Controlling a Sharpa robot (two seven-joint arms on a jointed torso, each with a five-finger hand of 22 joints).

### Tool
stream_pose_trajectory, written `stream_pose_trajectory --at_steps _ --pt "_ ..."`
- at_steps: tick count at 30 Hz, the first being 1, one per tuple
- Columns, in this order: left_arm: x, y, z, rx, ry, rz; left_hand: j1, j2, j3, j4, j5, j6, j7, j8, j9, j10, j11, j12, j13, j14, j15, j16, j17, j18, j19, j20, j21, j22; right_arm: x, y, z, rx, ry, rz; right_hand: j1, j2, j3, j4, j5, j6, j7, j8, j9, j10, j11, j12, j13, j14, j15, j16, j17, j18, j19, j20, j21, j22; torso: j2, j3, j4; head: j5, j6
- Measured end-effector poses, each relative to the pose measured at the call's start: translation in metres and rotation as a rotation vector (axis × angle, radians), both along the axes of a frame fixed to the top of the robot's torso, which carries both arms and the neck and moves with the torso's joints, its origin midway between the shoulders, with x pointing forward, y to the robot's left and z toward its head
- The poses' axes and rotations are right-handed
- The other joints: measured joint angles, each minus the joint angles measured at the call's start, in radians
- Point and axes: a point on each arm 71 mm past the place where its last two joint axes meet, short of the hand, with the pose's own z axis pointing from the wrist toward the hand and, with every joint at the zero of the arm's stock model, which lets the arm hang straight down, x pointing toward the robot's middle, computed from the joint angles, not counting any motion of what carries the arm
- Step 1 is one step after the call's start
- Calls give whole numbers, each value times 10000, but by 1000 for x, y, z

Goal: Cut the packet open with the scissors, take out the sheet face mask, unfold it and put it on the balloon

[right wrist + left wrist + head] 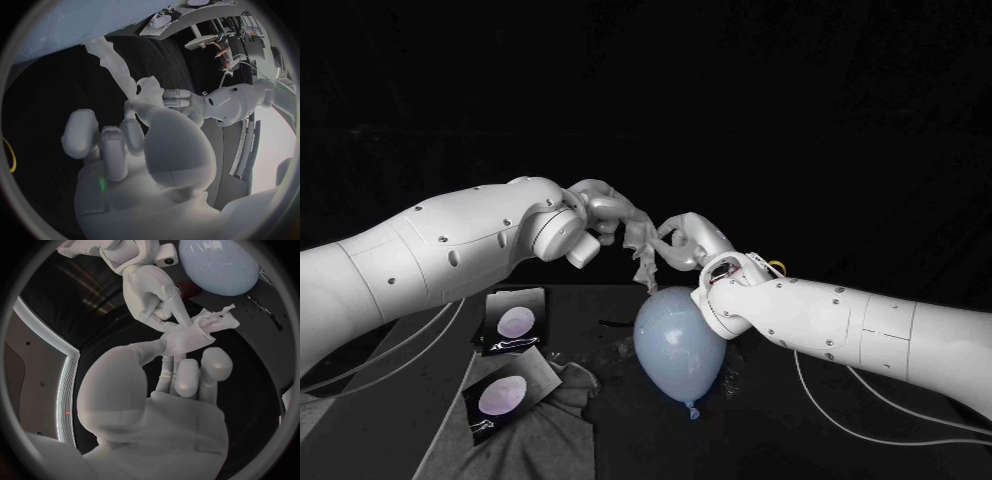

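Observation:
Above the table a crumpled white sheet mask (643, 252) hangs between my two hands, still folded into a strip. My left hand (607, 215) grips its upper end; in the left wrist view the sheet mask (195, 336) drapes over that hand's fingertips (187, 371). My right hand (687, 240) pinches the sheet from the other side, and its fingers (164, 307) meet the sheet. The pale blue balloon (678, 345) lies on the table just below the mask's dangling tip, knot toward me. From the right wrist, the mask (115, 65) trails away from the right hand (134, 132).
Two dark packets with an oval picture lie left of the balloon, one (514, 325) farther back and one (502, 395) nearer. A rumpled grey cloth (553, 430) covers the table's front left. White cables (877, 420) run beneath my right arm.

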Motion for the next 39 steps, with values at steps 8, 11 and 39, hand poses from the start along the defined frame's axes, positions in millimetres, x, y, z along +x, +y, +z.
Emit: stream_pose_trajectory --at_steps 8,11,39 --pt "1 2 0 11 -1 65 2 -2 -2 -1 0 -1 -1 0 0 1 2 0 10 0 0 -15 -45 0 -39 -38 0 -9 0 -4 0 40 21 13 233 108 587 -673 -39 -78 0 313 222 163 52 105 -4 -1 1 -4 -1 -7 43 -27 114 2 -1 -3 3 16 -3" --pt "2 4 0 17 -3 114 -1 1 -3 -1 -1 -2 -1 0 0 0 3 0 10 0 0 -21 -48 -1 -39 -38 0 -12 0 -5 0 66 16 45 232 109 598 -684 -39 -79 1 352 276 209 77 162 -6 -1 1 -4 -7 -8 72 0 167 2 -1 -5 3 24 -3" --pt "9 22 12 953 -2982 -720 544 324 -1790 762 -31 -159 -159 -295 1815 -362 187 -320 110 -749 228 -74 -1048 -2 -796 146 -629 -1019 30 -41 76 -1750 -1918 754 148 24 1081 -1277 -58 102 -133 775 489 946 -57 1034 -17 34 -33 15 0 -78 324 -37 623 1 -14 -4 -3 -84 151"
